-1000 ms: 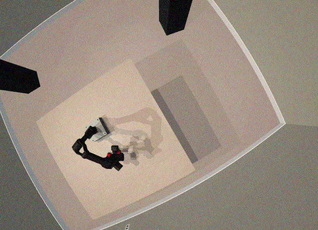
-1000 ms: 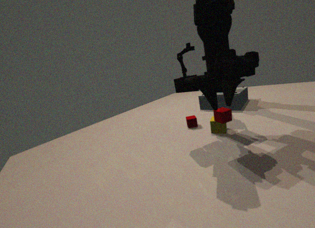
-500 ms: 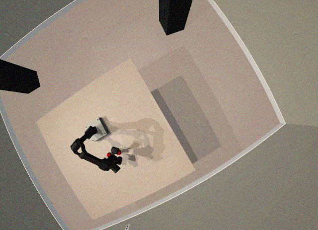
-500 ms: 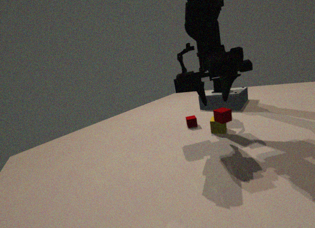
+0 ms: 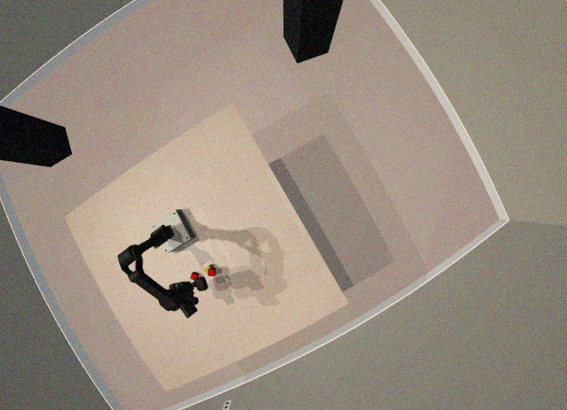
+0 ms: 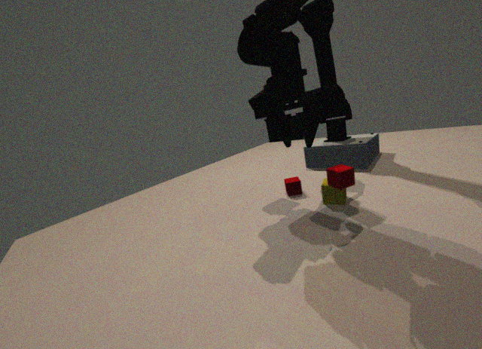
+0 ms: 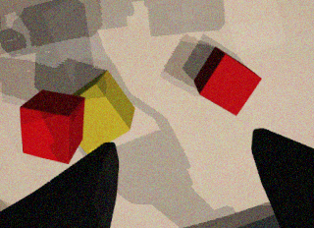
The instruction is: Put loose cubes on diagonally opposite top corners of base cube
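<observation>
The yellow base cube [image 6: 333, 196] [image 7: 108, 110] [image 5: 206, 268] stands on the table. One red cube [image 6: 340, 176] [image 7: 51, 125] [image 5: 211, 272] rests on top of it, set off over one corner and overhanging. The second red cube [image 6: 292, 185] [image 7: 230, 83] [image 5: 194, 275] lies on the table a short way from the base cube. My gripper [image 6: 298, 142] [image 7: 185, 146] [image 5: 199, 283] is open and empty. It hangs well above the table, between and above the two red cubes, touching neither.
The arm's grey mounting block [image 6: 342, 154] [image 5: 181, 226] stands just behind the cubes. Two black pillars [image 5: 311, 17] [image 5: 32, 140] and a low grey block [image 5: 330, 209] stand farther off. Arm shadows fall across the table.
</observation>
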Available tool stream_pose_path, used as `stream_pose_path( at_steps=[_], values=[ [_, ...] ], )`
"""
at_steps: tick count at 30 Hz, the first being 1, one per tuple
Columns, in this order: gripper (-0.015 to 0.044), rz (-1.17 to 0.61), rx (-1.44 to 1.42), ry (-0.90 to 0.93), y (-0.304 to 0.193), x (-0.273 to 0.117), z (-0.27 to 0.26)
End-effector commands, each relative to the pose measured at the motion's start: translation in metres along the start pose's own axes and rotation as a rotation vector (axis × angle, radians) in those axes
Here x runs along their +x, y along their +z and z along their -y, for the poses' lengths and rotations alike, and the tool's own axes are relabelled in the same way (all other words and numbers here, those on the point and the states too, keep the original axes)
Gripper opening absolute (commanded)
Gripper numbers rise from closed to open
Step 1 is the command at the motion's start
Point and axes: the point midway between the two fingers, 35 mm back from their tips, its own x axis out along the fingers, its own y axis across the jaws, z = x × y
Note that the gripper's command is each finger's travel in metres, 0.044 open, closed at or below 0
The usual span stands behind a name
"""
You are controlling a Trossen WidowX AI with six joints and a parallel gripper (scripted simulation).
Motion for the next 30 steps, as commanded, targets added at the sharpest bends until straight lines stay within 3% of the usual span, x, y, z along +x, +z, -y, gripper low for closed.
stream_pose_path(
  at_steps=[1,7,13,20,30],
  values=[
    [0.0265,0.000,0.240,-0.006,-0.002,-0.005,0.016],
    [0.0265,0.002,0.603,-0.007,-0.004,-0.012,0.038],
    [0.0265,0.002,0.615,-0.007,-0.004,-0.010,0.039],
    [0.0265,0.002,0.615,-0.007,-0.004,0.045,0.039],
    [0.0265,0.001,0.615,-0.007,-0.005,0.066,0.040]
  ],
)
